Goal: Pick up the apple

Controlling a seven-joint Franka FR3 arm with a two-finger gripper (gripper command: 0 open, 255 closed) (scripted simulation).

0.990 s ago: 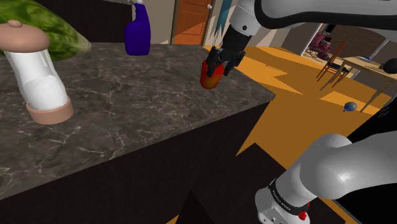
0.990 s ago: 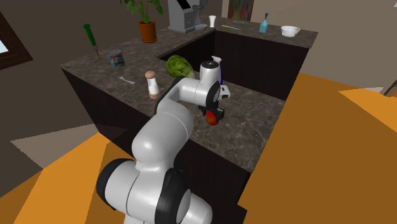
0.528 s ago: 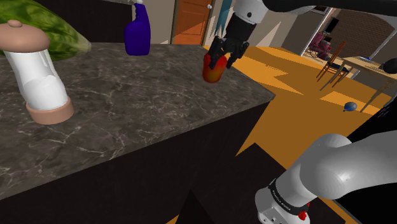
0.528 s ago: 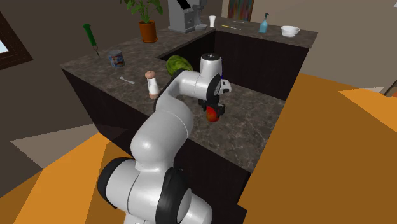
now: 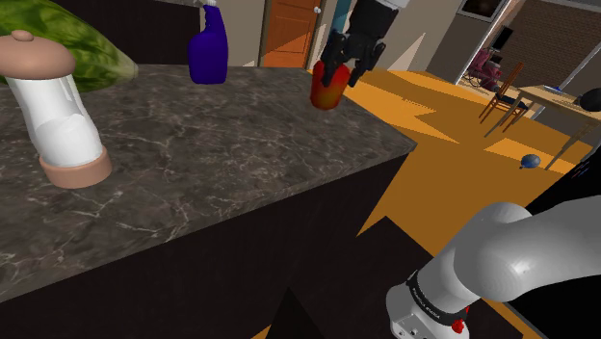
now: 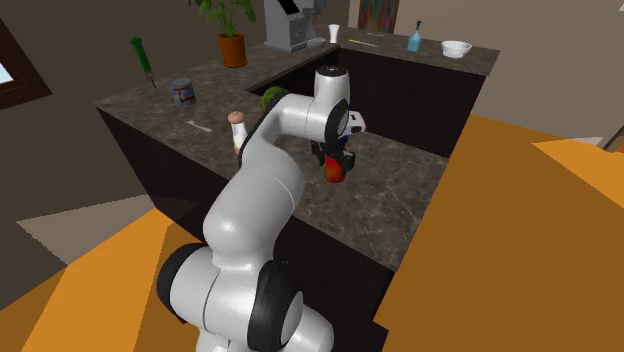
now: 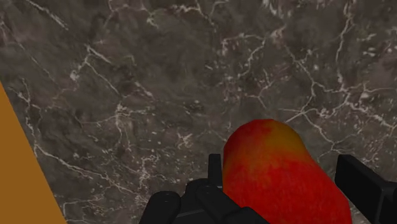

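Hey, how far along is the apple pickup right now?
Done: the gripper is shut on the red-orange apple, clasping its sides. In hand: the apple hangs clear above the dark veined counter. Left: seemingly nothing but keeping hold of it.

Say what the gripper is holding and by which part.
The apple, clasped by its opposite sides near the top, between the gripper's two fingers.

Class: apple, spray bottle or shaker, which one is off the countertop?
The red-orange apple: clasped in the black gripper, it hangs above the dark marbled countertop; the blue spray bottle and white tan-capped shaker stand on it.
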